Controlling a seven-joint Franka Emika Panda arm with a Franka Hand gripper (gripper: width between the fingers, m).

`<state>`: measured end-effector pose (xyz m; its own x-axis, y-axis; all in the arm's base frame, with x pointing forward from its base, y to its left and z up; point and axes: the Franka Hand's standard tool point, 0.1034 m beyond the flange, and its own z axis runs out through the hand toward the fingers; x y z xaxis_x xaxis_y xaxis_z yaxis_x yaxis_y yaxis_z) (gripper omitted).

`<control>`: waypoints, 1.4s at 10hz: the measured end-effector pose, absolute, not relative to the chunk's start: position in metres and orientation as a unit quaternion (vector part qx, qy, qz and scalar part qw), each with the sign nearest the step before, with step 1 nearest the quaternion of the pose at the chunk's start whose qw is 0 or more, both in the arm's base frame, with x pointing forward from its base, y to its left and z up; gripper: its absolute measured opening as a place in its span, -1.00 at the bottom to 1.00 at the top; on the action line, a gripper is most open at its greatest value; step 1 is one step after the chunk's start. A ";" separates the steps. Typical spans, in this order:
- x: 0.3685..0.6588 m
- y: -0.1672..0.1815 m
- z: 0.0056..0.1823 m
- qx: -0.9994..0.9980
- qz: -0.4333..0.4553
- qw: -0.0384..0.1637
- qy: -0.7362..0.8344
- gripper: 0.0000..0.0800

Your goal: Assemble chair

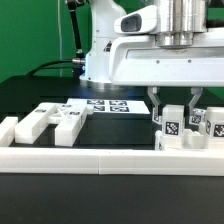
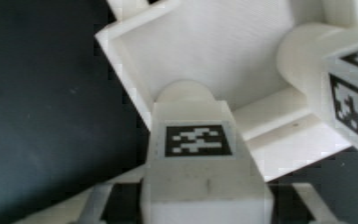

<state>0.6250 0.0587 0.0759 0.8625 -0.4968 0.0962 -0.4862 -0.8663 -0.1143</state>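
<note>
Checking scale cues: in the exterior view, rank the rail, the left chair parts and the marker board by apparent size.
Largest: the rail, spanning the whole width.
Next: the left chair parts, taken as a group.
Smallest: the marker board, though it lies farther back and foreshortened, so its true rank is unsure.

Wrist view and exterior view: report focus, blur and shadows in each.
Wrist view: soft all over; the tagged chair piece fills the middle, its tag fuzzy-edged, with dim shadow in the corner behind it. Exterior view: sharper; the marker board shows distinct tags, the border rail is bright and nearly featureless.
</note>
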 end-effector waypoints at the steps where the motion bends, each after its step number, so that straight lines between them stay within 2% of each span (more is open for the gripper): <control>1: 0.625 0.058 0.076 -0.942 -0.058 0.048 0.326 -0.27; 6: 0.626 0.058 0.077 -0.835 -0.043 0.065 0.545 -0.27; 9: 0.626 0.058 0.077 -0.825 -0.042 0.066 0.560 -0.27; 10: 0.626 0.058 0.077 -0.838 -0.043 0.065 0.541 -0.12; 11: 0.626 0.058 0.078 -0.852 -0.043 0.063 0.518 0.44; 12: 0.626 0.059 0.078 -0.871 -0.046 0.061 0.484 0.44; 13: 0.626 0.059 0.078 -0.902 -0.050 0.057 0.424 0.57; 14: 0.626 0.060 0.078 -0.926 -0.054 0.054 0.370 0.61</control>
